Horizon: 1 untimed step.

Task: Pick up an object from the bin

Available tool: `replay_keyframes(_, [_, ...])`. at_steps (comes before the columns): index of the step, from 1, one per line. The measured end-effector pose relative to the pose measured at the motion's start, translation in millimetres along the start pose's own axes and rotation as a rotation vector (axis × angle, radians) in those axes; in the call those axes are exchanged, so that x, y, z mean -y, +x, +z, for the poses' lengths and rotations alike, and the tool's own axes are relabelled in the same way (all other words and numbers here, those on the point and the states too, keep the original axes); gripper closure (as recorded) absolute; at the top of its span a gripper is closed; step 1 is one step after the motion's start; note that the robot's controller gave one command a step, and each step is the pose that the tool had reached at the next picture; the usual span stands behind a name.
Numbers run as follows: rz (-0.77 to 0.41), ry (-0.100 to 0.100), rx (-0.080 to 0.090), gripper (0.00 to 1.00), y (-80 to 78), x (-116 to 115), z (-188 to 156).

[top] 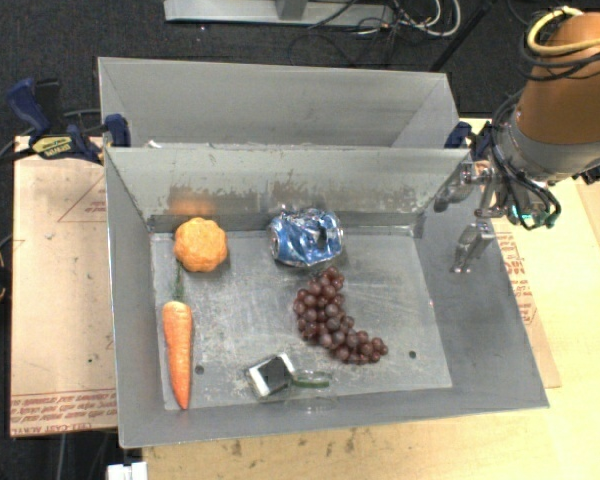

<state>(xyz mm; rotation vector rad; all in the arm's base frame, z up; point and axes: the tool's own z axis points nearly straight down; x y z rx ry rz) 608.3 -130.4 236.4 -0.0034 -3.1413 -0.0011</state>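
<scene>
Gripper [467, 248] sits over the right sloping wall of the bin [280, 173], apart from all contents; cannot tell how far open it is. Nearest things: purple grape bunch [335, 318] right of floor centre, and crumpled blue wrapper [305, 238] at the back wall. Orange gourd [200, 245] in the back-left corner. Carrot [178, 353] along the left edge.

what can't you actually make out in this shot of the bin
- Small dark and silver thing at the front of the bin, camera view: too small to identify.
- Crumpled blue and white packet at the back: its creases hide any print.
- Bunch of purple grapes in the middle: the bunch hides its own stem.
</scene>
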Motion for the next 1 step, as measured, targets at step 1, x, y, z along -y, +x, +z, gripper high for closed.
replay_keyframes(1, [-0.003,0.001,0.003,1.0,-0.7,-0.6,-1.0])
